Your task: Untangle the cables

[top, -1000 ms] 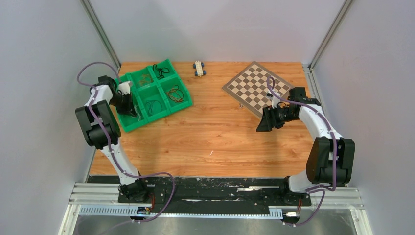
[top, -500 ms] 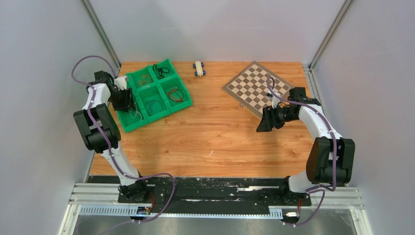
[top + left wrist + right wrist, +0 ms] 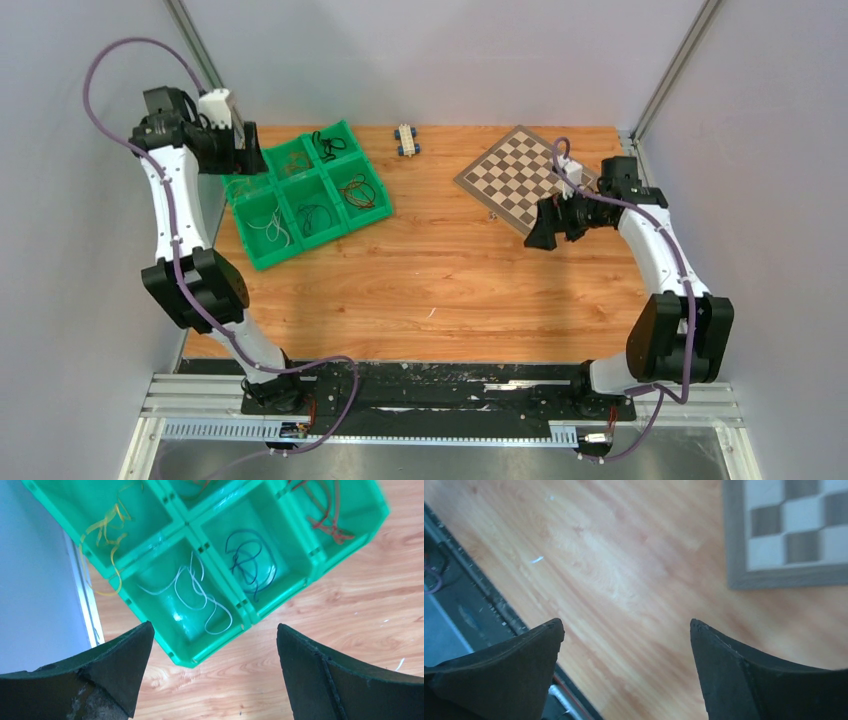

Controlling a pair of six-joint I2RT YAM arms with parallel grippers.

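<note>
Compartments of a green tray (image 3: pixel 262 262) at the far left of our wooden table (image 3: pixel 430 290) hold what we are to work on, each bundle loose and lying on its own. From the left wrist we see a white cable (image 3: pixel 192 592) coiled in the near left compartment, a dark blue cable (image 3: pixel 250 565) in the one just beside it, and a yellow cable (image 3: pixel 107 530) in the compartment behind the white one, with a strand reaching over the tray's outer wall. A reddish cable (image 3: pixel 360 192) fills the near right compartment, a black cable (image 3: pixel 330 143) lies in the far right one, and a thin brownish tangle (image 3: pixel 293 158) sits in the far middle. Our left gripper (image 3: pixel 238 152) hangs high over the tray's far left corner, pointing down at it, its jaws spread wide with nothing between them and well clear of every cable. Our right gripper (image 3: pixel 540 228) hovers above bare wood just in front of the near corner of a chessboard (image 3: pixel 520 180), well apart from the tray; its jaws also stand wide and hold nothing. A small toy car (image 3: pixel 406 140) rests at the far edge of the table, between the tray and the chessboard, touching neither
</note>
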